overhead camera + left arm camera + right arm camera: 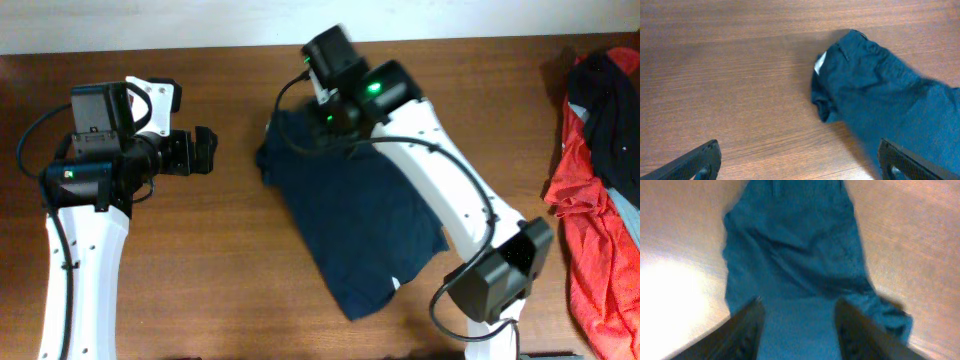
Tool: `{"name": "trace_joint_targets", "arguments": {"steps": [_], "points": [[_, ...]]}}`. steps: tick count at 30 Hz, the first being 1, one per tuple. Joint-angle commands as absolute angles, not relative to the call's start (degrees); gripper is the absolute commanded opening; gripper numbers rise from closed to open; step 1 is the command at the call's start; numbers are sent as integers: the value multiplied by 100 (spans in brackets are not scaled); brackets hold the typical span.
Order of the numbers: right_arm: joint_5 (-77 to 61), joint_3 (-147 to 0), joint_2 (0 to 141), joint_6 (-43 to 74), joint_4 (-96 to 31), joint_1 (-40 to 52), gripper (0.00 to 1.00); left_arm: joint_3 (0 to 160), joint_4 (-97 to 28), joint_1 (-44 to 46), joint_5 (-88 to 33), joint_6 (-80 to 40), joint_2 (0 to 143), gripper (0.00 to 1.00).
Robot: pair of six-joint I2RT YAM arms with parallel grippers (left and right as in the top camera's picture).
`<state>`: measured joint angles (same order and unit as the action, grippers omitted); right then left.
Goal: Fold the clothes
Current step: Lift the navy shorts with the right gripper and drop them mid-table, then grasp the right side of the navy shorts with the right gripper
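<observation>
The dark navy shorts [350,220] lie spread out on the wooden table [200,260], running from the back centre toward the front right. A small white label [820,62] shows at their far end in the left wrist view [890,100]. My left gripper [207,150] is open and empty, just left of the shorts; its fingers are wide apart over bare wood [800,162]. My right gripper [312,132] hovers over the far end of the shorts. In the blurred right wrist view its fingers [797,330] are apart with navy cloth [795,245] below and between them.
A heap of red, black and grey garments [590,200] lies at the table's right edge. The right arm's base [495,280] stands at the front right, close to the shorts' lower corner. A white wall runs along the back edge.
</observation>
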<state>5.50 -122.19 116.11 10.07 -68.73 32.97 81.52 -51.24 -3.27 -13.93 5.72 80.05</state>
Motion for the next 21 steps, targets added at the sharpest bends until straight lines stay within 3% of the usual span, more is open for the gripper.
{"name": "trace_joint_targets", "arguments": {"steps": [1, 10, 21], "points": [[1280, -12291, 11266, 1116, -6956, 3369, 57, 8265, -5131, -303, -1391, 521, 8020, 99], [1223, -12291, 10820, 1557, -7905, 2696, 74, 8265, -5127, -303, -1441, 517, 8020, 99], [-379, -12287, 10943, 1229, -8739, 1155, 82, 8265, -4670, -303, -1712, 517, 8018, 99]]}}
